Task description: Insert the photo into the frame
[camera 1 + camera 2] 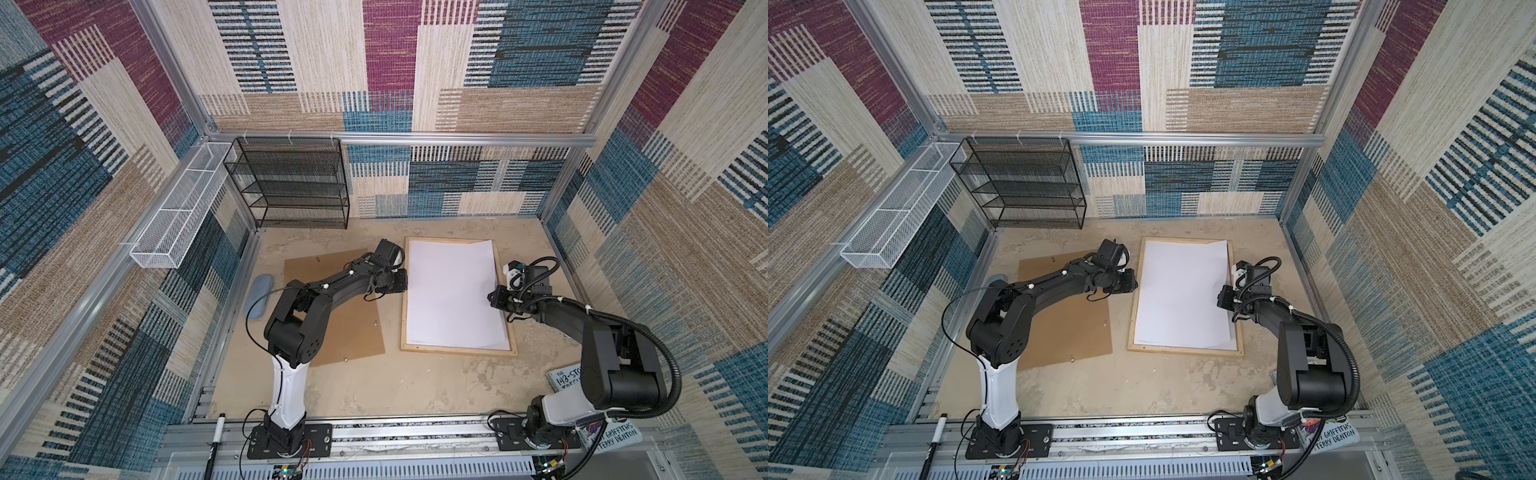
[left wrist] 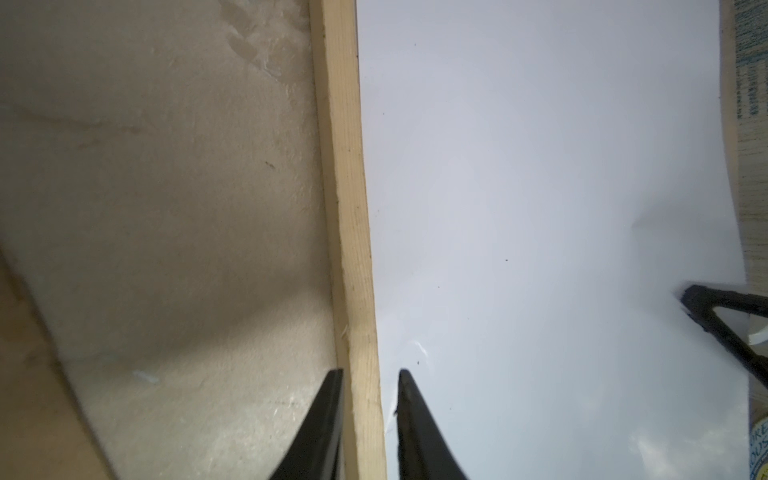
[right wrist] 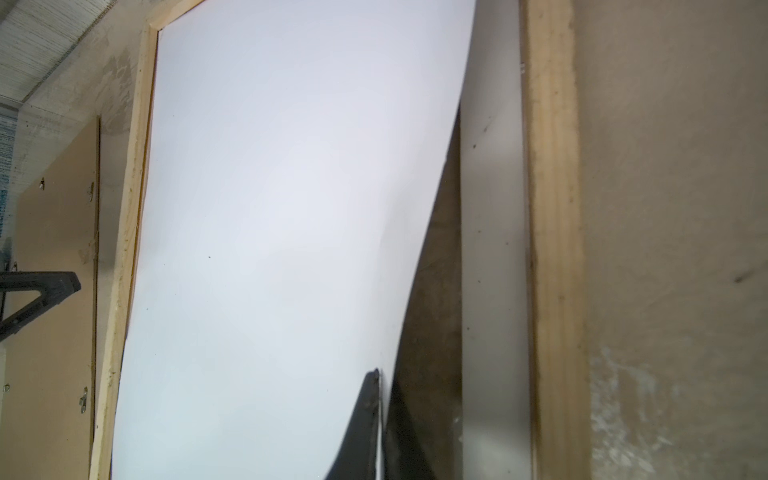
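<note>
The photo (image 1: 451,295) lies white back up inside the frame (image 1: 457,350), just right of the table's (image 1: 374,386) middle and slightly skewed. The right gripper (image 3: 380,392) pinches its raised right edge. The left gripper (image 2: 371,374) stands narrow astride the frame's left rail; you cannot tell whether it clamps. At the far rail, note the photo's corner overlapping the wood.

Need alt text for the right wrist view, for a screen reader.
The right gripper pinches one edge of the photo, plain white side up, that edge raised above the frame. A brown backing board lies beside the frame.
</note>
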You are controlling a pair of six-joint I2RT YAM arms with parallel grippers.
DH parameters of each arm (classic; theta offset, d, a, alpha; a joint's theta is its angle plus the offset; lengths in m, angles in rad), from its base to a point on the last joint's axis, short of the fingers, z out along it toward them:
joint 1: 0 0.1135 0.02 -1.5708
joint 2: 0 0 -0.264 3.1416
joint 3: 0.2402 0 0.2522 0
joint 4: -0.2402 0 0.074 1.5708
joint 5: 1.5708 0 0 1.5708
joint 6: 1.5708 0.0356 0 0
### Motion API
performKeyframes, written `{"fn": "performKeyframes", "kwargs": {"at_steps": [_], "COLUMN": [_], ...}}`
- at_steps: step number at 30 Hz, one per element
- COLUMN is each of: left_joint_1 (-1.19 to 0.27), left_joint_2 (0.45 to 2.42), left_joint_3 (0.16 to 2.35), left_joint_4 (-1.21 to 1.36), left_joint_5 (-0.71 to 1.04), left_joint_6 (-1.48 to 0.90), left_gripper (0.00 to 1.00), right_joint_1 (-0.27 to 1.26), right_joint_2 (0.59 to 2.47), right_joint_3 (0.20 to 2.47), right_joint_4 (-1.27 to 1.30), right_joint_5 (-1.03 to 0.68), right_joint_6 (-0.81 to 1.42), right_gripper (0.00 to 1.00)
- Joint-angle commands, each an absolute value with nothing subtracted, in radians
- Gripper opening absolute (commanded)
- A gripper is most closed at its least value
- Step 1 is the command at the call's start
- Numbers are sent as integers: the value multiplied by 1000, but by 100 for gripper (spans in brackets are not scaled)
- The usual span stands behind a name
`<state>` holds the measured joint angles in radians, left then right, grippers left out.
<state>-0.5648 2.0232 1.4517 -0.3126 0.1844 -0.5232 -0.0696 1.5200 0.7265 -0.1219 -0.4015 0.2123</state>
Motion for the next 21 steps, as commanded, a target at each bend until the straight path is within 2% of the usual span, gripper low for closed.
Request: {"fn": "performKeyframes", "kwargs": {"at_steps": [1, 7, 11, 14, 21], "left_joint_1": [-565, -565, -565, -565, -565], "left_joint_2": [2017, 2012, 2009, 2006, 1986], "left_joint_3": [1457, 1452, 1451, 1451, 1437], "left_joint_4": [-319, -321, -319, -321, -330], "left_joint_5": [172, 167, 172, 170, 149], "left_joint_6": [-525, -523, -525, -524, -522], "left_gripper": [27, 27, 27, 27, 27], "right_joint_1": [-69, -69, -69, -69, -69], "right_joint_2": [1533, 1513, 1486, 1475, 1473], "right_joint_3": [741, 745, 749, 762, 774], "right_joint_4": [-107, -136, -151, -167, -168], "right_joint_5": [-403, -279, -217, -178, -184], "right_joint_6": [203, 235, 249, 250, 250], "right_gripper": [20, 55, 73, 79, 80]}}
